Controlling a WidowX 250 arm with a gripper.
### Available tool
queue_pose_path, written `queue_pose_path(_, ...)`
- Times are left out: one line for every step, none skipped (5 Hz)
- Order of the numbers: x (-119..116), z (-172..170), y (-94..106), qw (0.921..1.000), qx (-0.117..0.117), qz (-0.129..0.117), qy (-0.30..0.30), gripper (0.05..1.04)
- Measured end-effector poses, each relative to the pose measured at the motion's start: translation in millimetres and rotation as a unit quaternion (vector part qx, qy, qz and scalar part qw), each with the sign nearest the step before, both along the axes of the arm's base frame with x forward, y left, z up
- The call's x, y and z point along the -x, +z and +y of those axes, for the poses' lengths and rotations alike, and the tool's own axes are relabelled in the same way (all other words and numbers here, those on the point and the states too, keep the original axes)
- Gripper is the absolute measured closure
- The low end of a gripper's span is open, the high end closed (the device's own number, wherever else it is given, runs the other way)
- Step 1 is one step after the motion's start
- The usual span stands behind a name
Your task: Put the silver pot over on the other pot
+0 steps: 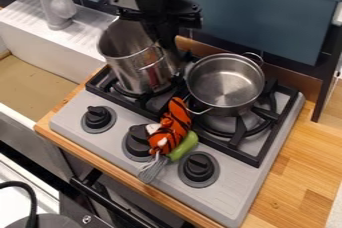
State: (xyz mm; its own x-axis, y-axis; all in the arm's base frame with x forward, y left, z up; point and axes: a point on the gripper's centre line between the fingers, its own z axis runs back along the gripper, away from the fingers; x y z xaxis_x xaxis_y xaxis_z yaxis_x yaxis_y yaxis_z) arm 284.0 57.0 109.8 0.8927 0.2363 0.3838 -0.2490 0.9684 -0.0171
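Hanging down over the rear left part of the stove [267,187], the black gripper [167,47] is overlapping the right side of the tall silver pot [135,72]; whether it is standing open, closed or gripping the rim, I cannot tell. The tall pot is sitting over the left burner, toward the stove's rear left corner. The low silver pot [226,81] is resting upright on the right grate, near the stove's rear edge, its two looped handles pointing toward the back and the front. An orange striped toy [175,124] is lying beside the middle knob [138,142], with a green object [184,146] just beside it. A spatula [153,169] is pointing toward the stove's front edge.
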Motion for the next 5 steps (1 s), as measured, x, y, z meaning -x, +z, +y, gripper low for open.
queue_pose_path(-8.5, -13.7, 15.7, 0.9999, 0.01, 0.002, -0.002, 1.029)
queue_pose_path(-24.1, -30.5, 32.4, 0.9997, 0.018, 0.001, -0.013, 1.029)
queue_pose_path(-36.6, -44.5, 43.7, 0.9997, 0.023, 0.0, -0.013, 1.029)
queue_pose_path(-39.1, -64.8, 45.6, 0.9994, 0.023, 0.007, -0.026, 1.029)
queue_pose_path(-38.1, -81.0, 41.4, 0.999, 0.014, 0.003, -0.042, 1.029)
